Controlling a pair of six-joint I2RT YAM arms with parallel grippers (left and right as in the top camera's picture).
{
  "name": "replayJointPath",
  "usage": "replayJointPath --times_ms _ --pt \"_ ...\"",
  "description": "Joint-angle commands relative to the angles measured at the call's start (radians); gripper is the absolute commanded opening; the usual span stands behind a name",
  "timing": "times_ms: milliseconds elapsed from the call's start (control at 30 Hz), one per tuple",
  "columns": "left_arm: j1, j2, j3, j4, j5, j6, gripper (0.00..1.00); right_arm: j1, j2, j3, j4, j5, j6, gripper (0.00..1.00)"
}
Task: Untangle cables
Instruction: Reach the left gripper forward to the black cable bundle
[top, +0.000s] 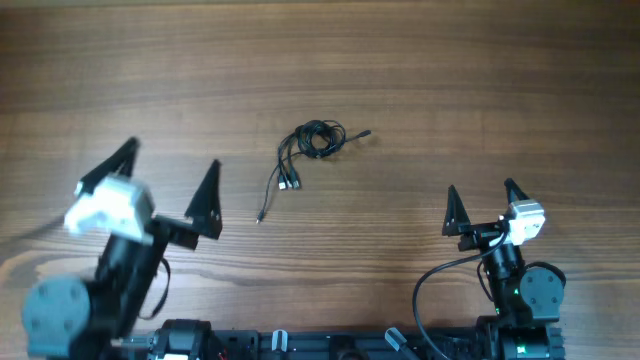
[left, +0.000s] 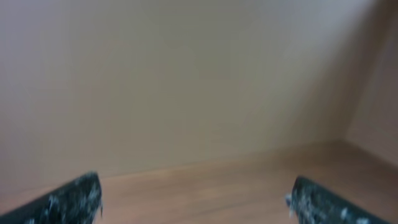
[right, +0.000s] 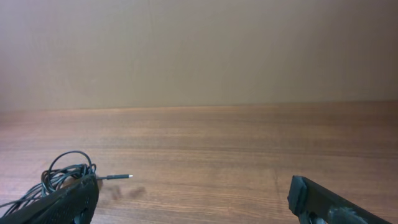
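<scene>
The cables (top: 310, 140) lie knotted on the worktop (top: 500, 60), and flanking them, well apart, the left end effector (top: 172, 158) and right end effector (top: 481, 188) gape wide and empty, apparently readied to grasp.

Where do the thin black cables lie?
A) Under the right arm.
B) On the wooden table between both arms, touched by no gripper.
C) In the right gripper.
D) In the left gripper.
B: overhead, the thin black cables lie on the wooden table, apart from the open left gripper and open right gripper.
</scene>
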Motion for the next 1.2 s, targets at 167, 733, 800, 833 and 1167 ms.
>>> replayJointPath --times_ms 167,733,800,833,1167 --pt "0.007 0.499 0.321 -0.324 0.414 -0.118 1.00 0.001 -0.010 -0.001 0.005 0.010 0.014 1.00" --pt "-0.092 1.080 0.313 -0.468 0.457 -0.193 0.04 0.001 -0.010 -0.001 0.005 0.010 0.014 1.00" --pt "-0.111 1.109 0.313 -0.435 0.400 -0.277 0.07 0.001 -0.010 -0.001 0.005 0.010 0.014 1.00" --pt "-0.122 1.131 0.313 -0.393 0.342 -0.348 0.08 0.001 -0.010 -0.001 0.005 0.010 0.013 1.00" --pt "-0.159 1.291 0.312 -0.218 0.066 -0.542 0.42 0.001 -0.010 -0.001 0.004 0.022 0.021 1.00"
